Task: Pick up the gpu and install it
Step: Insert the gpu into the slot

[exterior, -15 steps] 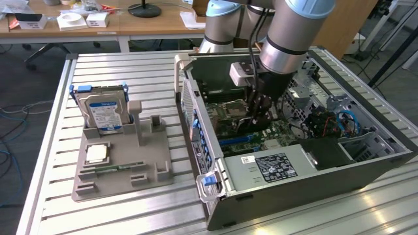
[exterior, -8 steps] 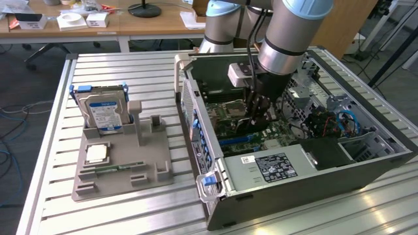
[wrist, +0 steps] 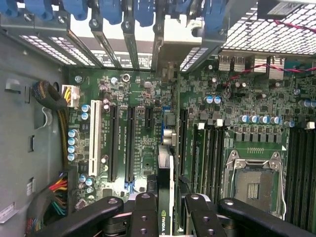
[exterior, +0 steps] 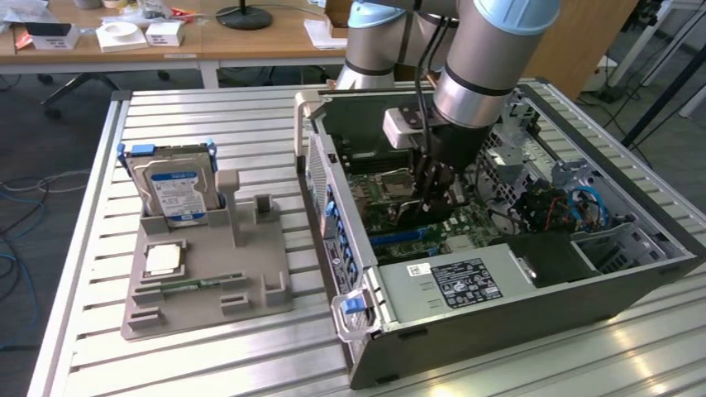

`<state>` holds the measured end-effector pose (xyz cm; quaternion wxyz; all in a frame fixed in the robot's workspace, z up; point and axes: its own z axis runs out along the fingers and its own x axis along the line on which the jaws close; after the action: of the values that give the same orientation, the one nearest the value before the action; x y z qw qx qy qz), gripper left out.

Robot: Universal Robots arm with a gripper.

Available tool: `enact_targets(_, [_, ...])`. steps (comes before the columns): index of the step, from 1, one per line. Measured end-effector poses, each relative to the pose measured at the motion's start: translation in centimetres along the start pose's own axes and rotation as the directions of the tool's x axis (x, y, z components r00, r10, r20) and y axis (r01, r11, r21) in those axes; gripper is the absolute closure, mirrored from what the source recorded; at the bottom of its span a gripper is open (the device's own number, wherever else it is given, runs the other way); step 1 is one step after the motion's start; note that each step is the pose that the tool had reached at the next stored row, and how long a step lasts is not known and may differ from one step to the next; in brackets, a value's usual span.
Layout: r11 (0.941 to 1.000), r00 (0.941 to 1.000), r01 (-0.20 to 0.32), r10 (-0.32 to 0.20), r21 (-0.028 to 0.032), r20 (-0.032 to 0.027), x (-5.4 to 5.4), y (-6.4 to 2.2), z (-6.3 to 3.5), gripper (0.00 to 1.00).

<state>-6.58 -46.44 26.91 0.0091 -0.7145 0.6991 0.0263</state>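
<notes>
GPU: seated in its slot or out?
Cannot tell if seated. The gpu stands on edge in the hand, down among the motherboard slots.

Exterior view: set high, off the arm, angled down across slatted table (exterior: 165, 364) into open computer case (exterior: 530, 318) at right of frame, mid-range. Wrist view: very close, inside case, facing straight onto motherboard (wrist: 148, 98) past gripper (wrist: 170, 202). Shared: motherboard, CPU socket (exterior: 394, 184), gripper.
</notes>
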Motion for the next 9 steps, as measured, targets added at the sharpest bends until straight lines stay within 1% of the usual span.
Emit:
enact_targets(5, [1.0,1.0,0.0,0.0,-0.0001,-0.0002,0.01,0.24,0.07,0.74])
enact_targets(9, [1.0,1.0,0.0,0.0,0.0003,-0.0001,0.03,0.27,0.42,0.74])
